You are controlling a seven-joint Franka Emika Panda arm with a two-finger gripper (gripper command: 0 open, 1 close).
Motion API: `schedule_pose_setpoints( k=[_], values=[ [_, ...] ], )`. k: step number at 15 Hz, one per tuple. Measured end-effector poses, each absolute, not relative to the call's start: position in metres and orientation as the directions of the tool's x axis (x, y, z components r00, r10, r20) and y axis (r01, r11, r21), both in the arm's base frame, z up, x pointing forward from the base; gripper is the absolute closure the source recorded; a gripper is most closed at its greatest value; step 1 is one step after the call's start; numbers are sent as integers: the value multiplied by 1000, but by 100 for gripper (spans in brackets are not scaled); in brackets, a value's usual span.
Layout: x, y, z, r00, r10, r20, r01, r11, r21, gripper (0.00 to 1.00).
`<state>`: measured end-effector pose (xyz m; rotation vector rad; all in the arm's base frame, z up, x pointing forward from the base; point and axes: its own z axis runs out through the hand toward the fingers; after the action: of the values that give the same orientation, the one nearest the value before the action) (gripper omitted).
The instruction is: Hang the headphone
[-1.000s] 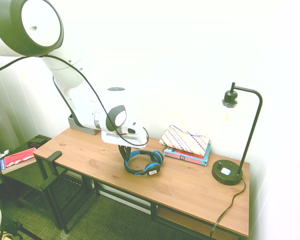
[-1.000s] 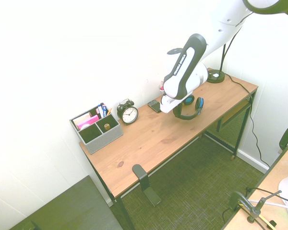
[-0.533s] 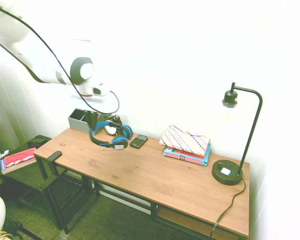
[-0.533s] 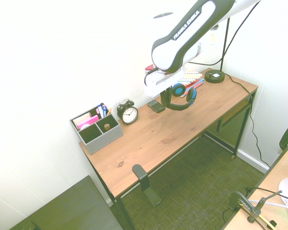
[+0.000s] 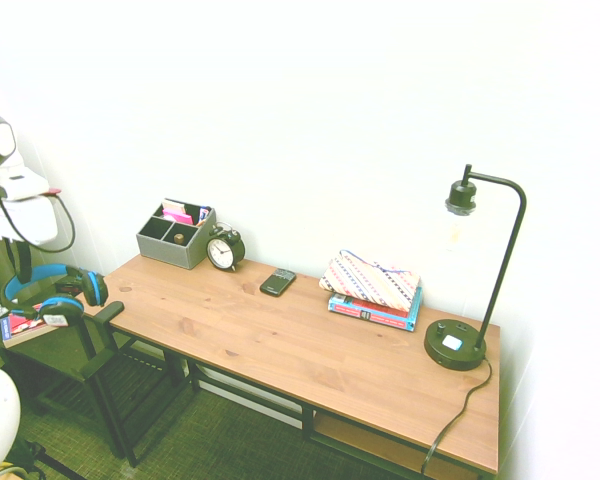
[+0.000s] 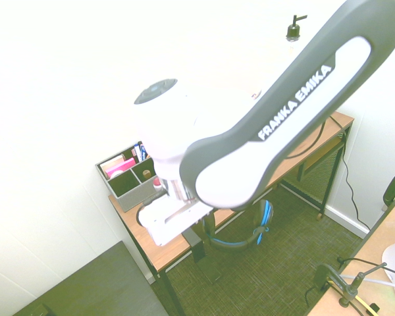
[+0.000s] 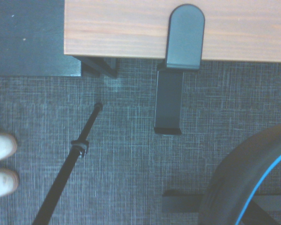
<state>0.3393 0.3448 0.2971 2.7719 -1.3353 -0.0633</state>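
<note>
The headphone [image 5: 52,291], with its blue headband and black ear cups, hangs in the air just beyond the wooden table's [image 5: 280,345] left end. My gripper [image 5: 22,268] is shut on the top of its headband. A black hanger hook [image 5: 108,312] is clamped to the table's corner, right beside the ear cups. In the second exterior view the arm covers most of the scene, and the headphone [image 6: 253,230] dangles below it near the hook [image 6: 192,241]. The wrist view looks down on the hook [image 7: 185,37] and a piece of the headband [image 7: 243,187].
On the table stand a grey organizer [image 5: 175,232], an alarm clock [image 5: 223,250], a black phone [image 5: 277,282], books under a patterned pouch [image 5: 373,290] and a lamp [image 5: 458,345]. A low side table carrying a red book [image 5: 35,318] sits under the headphone. White shoes [image 7: 2,159] are on the carpet.
The arm has swung left and up with the headphone, from above the table near the clock to beyond the table's left end beside the hook.
</note>
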Motion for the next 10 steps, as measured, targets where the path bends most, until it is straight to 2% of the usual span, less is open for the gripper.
schedule_pose_setpoints(
  k=[6, 10],
  values=[
    [324, 368, 173, 458, -889, -16, -889, -458, 27, 100],
    [345, 347, 120, 433, -901, 21, -901, -433, -12, 100]
  ],
)
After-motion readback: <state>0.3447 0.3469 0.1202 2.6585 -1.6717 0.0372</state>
